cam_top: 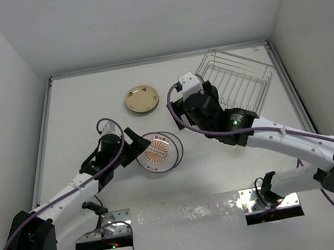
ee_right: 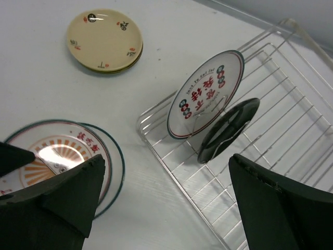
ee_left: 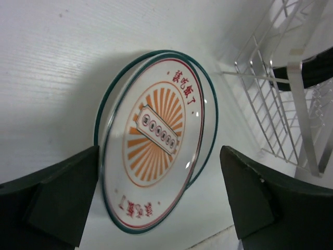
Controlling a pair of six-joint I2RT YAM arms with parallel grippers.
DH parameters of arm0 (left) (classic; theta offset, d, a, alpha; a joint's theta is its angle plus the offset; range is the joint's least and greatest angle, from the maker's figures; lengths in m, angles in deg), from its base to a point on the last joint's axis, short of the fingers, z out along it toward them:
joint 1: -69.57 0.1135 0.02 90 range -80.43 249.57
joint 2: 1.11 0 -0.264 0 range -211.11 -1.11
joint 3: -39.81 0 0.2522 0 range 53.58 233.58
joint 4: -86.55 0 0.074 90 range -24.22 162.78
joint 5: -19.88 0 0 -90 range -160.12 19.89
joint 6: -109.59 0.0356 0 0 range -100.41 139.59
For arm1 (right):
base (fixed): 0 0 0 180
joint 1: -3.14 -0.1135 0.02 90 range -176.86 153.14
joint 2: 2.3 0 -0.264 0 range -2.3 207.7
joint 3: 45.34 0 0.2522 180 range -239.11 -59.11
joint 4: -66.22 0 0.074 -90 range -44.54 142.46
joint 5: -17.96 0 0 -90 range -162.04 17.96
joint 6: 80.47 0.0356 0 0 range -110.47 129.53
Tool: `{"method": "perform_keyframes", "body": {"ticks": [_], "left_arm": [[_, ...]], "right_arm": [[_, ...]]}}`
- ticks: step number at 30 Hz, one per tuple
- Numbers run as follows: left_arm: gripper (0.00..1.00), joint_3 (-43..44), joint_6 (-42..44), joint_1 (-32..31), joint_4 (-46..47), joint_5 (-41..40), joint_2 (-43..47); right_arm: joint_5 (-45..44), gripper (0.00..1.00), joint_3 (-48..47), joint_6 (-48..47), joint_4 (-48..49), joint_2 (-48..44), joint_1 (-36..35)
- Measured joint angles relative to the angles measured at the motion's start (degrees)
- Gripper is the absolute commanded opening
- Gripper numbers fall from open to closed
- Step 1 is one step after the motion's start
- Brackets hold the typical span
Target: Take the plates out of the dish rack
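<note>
Our right gripper (ee_right: 166,192) hangs wide open and empty, the rack (ee_right: 291,140) just ahead of its fingers, with a white plate (ee_right: 205,94) and a black plate (ee_right: 229,130) standing on edge in it. Our left gripper (ee_left: 158,192) is likewise spread wide with nothing in it, over a just-released sunburst plate, still tilted on another plate lying flat below. We judge the standing plates stiff, glossy, slippery and breakable, so we would pinch the top rim, one finger on each face.
</note>
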Motion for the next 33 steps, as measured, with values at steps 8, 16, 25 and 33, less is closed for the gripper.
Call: {"method": "perform_keyframes", "body": {"ticks": [8,16,25,33], "left_arm": [[1.00,4.63,2.91,-1.14,-6.58,-3.58,-3.74],[1.00,6.29,6.93,-1.27,-6.93,-0.48,-6.88],[1.00,6.93,8.07,-1.36,-10.88,-3.30,-4.07],[1.00,10.67,9.81,-1.36,-17.77,-5.35,8.94]], "right_arm": [[6.38,0.99,-15.02,14.03,-4.09,16.41,12.35],[6.14,0.99,-32.94,28.37,-12.02,34.91,16.02],[-0.20,0.99,-36.89,34.80,-16.85,41.99,16.68],[-5.90,0.59,-38.23,36.13,-17.03,44.04,16.98]]}}
